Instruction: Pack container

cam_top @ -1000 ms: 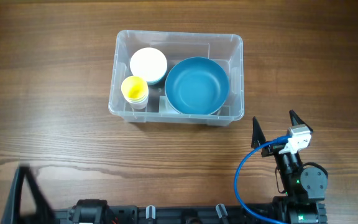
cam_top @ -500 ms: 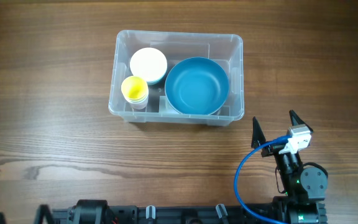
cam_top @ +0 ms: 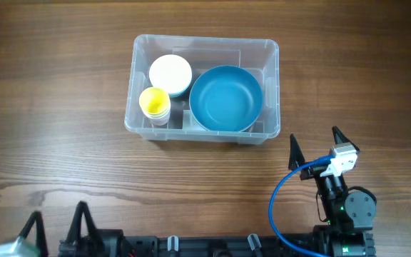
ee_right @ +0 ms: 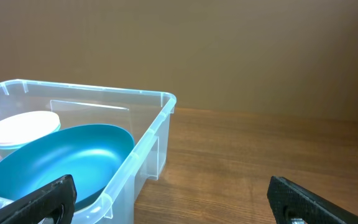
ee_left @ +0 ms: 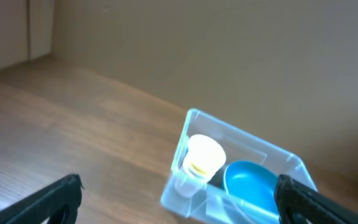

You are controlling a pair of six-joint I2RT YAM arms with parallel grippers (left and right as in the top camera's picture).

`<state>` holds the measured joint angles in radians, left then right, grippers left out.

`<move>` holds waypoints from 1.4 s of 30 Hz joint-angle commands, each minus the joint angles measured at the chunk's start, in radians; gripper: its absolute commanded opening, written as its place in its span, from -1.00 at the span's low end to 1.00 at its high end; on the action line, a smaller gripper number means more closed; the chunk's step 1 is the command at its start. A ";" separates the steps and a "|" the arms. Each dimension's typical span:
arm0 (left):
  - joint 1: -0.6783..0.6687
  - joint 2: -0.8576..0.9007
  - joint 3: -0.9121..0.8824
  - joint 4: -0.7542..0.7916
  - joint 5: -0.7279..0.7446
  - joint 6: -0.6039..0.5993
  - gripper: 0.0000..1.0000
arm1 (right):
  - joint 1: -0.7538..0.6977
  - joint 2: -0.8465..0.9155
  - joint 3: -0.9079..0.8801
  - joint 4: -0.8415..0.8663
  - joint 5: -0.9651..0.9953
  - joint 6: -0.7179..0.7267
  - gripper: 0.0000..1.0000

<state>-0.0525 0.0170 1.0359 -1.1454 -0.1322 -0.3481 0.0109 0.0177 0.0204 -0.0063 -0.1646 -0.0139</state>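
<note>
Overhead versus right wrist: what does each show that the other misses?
Only overhead: the small yellow plastic cup and the left gripper at the bottom edge. Only right wrist: the plain tan wall in the background. Both: the clear rectangular plastic bin, with the large round blue bowl and the round white bowl inside it.

A wooden table [cam_top: 56, 100] fills the overhead view, mid-brown, its grain running left to right. A darker wavy streak [cam_top: 41, 194] lies near the table's front edge on the left. Behind the table's far edge rises a plain tan wall [ee_right: 241, 50]. A paler upright strip [ee_left: 41, 28] stands at the wall's left end. The light is soft and even, with a faint sheen on the table.
</note>
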 commanded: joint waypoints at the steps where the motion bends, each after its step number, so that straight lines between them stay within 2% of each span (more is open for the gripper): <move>1: 0.005 -0.013 -0.142 0.134 0.058 -0.005 0.99 | 0.005 -0.014 -0.006 0.002 -0.017 -0.012 1.00; 12: 0.007 -0.013 -0.608 0.751 0.170 -0.005 1.00 | 0.005 -0.014 -0.006 0.002 -0.017 -0.012 1.00; 16: 0.007 -0.013 -0.788 0.928 0.170 -0.005 1.00 | 0.005 -0.014 -0.006 0.002 -0.017 -0.011 1.00; 21: 0.007 -0.013 -0.914 1.003 0.177 -0.005 0.99 | 0.005 -0.014 -0.006 0.002 -0.017 -0.012 0.99; 32: 0.035 -0.013 -1.004 1.017 0.173 0.008 1.00 | 0.005 -0.014 -0.006 0.002 -0.017 -0.012 0.99; 38: 0.044 -0.014 -1.004 1.020 0.177 0.122 0.99 | 0.005 -0.014 -0.006 0.002 -0.017 -0.011 0.99; 42: 0.044 -0.014 -1.004 1.022 0.190 0.245 0.99 | 0.005 -0.014 -0.006 0.002 -0.017 -0.012 1.00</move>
<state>-0.0135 0.0139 0.0410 -0.1299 0.0296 -0.2390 0.0109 0.0154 0.0200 -0.0067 -0.1646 -0.0139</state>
